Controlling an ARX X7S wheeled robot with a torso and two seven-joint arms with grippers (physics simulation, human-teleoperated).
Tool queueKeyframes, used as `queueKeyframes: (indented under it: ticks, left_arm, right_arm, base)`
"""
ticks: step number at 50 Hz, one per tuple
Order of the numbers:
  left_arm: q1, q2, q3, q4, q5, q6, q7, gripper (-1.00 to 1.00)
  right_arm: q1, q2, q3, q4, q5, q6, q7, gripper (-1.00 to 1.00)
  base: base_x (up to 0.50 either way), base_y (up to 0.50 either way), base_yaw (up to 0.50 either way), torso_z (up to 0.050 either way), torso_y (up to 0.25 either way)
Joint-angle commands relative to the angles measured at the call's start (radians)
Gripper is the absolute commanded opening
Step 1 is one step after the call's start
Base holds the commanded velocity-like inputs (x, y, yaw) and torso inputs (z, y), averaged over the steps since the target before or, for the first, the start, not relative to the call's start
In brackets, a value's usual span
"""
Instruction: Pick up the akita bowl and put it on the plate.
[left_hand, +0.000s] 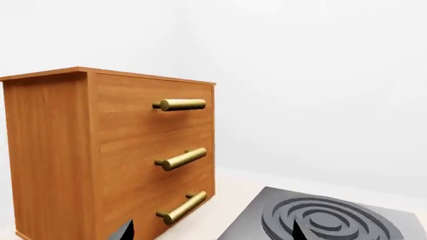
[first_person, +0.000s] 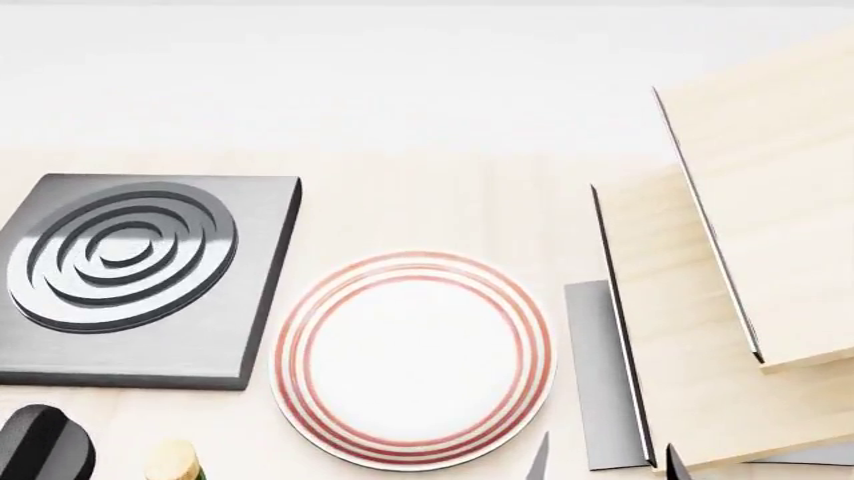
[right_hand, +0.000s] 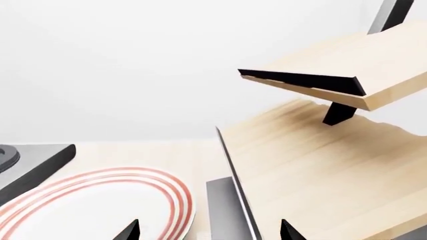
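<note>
Akita bowl: not in any of the three views, so its place cannot be told.
Table (first_person: 441, 200): pale wood surface carrying everything else, with a plain white wall behind it.
Shelf rack (first_person: 761, 200): light wood boards with dark edges, stepped in tiers on the robot's right. Its grey foot stands just beside the plate. The right wrist view sees it from low down, one tier above another.
Drawer cabinet (left_hand: 113, 150): reddish-brown wood, upright, seen only in the left wrist view. It has three drawer fronts, each with a brass bar handle (left_hand: 181, 104), and stands near the burner.
Stove burner (first_person: 134, 280): dark grey square slab with raised concentric rings, on the robot's left, just beside the plate.
Plate (first_person: 414, 357): flat, round and white with thin red rings at the rim. It lies bare between the burner and the shelf rack.
Left gripper (left_hand: 210, 235): only two dark fingertips show, spread wide apart with nothing between them, low over the table and facing the cabinet and burner.
Right gripper (right_hand: 208, 232): two dark fingertips, likewise spread wide and holding nothing, near the plate's edge and the shelf foot.
</note>
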Motion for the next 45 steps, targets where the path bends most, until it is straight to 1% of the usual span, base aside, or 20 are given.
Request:
queueKeyframes:
  ticks: [1, 16, 32, 45]
  left_arm:
    - [0.015, -0.017, -0.035, 0.019, 0.022, -0.020, -0.034, 1.00]
    - [0.020, -0.048, -0.099, 0.040, 0.021, -0.068, -0.069, 1.00]
    - [0.001, -0.071, -0.123, 0.032, 0.017, -0.121, -0.084, 1.00]
    - [0.009, -0.089, -0.166, 0.042, -0.004, -0.156, -0.095, 1.00]
  right_arm:
    - [0.003, 0.001, -0.007, 0.008, -0.003, -0.004, 0.004, 1.00]
    - [0.004, 0.004, -0.013, 0.015, -0.001, -0.010, 0.008, 1.00]
    - [0.008, 0.005, -0.027, 0.027, -0.005, -0.015, 0.010, 1.00]
    - [0.012, 0.006, -0.034, 0.036, -0.006, -0.018, 0.014, 1.00]
  base:
    - [0.00, 0.00, 0.00, 0.000, 0.000]
    - [0.00, 0.00, 0.00, 0.000, 0.000]
    - [0.00, 0.00, 0.00, 0.000, 0.000]
    - [0.00, 0.00, 0.00, 0.000, 0.000]
